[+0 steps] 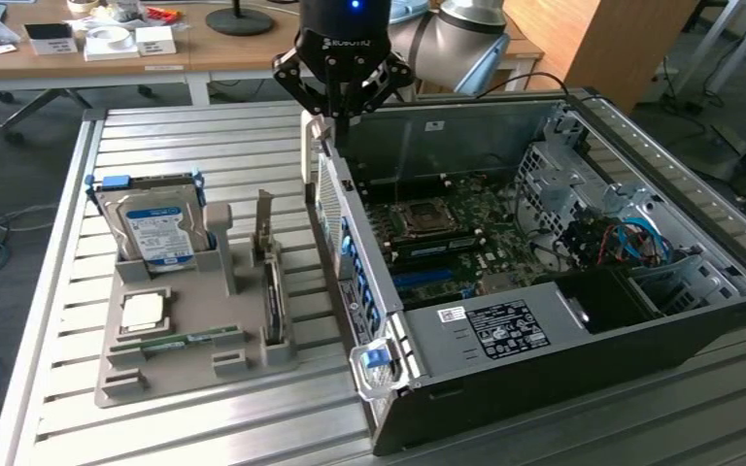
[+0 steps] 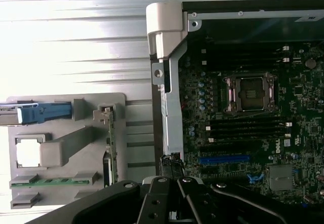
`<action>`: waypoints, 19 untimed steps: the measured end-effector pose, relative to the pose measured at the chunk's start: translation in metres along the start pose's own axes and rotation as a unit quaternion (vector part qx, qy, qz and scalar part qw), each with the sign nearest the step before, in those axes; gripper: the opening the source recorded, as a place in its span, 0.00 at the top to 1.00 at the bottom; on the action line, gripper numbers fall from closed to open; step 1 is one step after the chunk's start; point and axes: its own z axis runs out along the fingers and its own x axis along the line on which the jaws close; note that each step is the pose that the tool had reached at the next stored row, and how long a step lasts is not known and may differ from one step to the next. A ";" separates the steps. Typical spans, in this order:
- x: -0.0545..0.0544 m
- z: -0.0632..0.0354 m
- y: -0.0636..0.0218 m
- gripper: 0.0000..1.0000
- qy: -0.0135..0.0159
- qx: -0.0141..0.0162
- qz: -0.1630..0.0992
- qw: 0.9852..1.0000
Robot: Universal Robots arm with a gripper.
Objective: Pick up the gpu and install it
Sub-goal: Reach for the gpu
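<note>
The gpu stands on edge in a slot of the grey holder tray, its silver end bracket sticking up at the far end. From the wrist view it appears edge-on as a thin green-dark strip, the gpu. My gripper hangs shut above the open computer case's side wall, to the exterior view's right of the gpu and well above it. Nothing is between its fingers. In the wrist view the gripper hovers over the case wall, close to the blue expansion slot on the motherboard.
The open computer case lies on the slatted metal table, motherboard facing up. The holder tray also carries a silver hard drive, a processor and a green RAM stick. A cluttered wooden desk stands behind.
</note>
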 end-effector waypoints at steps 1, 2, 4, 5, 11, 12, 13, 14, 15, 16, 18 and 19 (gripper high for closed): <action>0.000 0.0000 0.0000 0.89 0.000 0.000 0.000 1.000; 0.000 0.0000 0.0000 0.89 0.000 0.000 0.000 1.000; 0.000 0.0000 0.0000 0.89 0.000 0.000 0.000 1.000; 0.001 0.0000 0.0000 0.89 0.000 0.000 0.000 1.000; 0.004 -0.0001 -0.0003 0.89 0.000 0.000 0.000 1.000; 0.005 -0.0001 -0.0004 0.89 0.000 0.000 0.000 1.000; 0.005 -0.0001 -0.0004 0.89 0.000 0.000 0.000 1.000; 0.005 -0.0001 -0.0004 0.89 0.000 0.000 0.000 1.000; 0.005 -0.0001 -0.0004 0.89 0.000 0.000 0.000 1.000; 0.006 -0.0001 -0.0004 0.89 0.000 0.000 0.000 1.000; 0.006 -0.0001 -0.0004 0.89 0.000 0.000 0.000 1.000; 0.006 -0.0001 -0.0004 0.89 0.000 0.000 0.000 1.000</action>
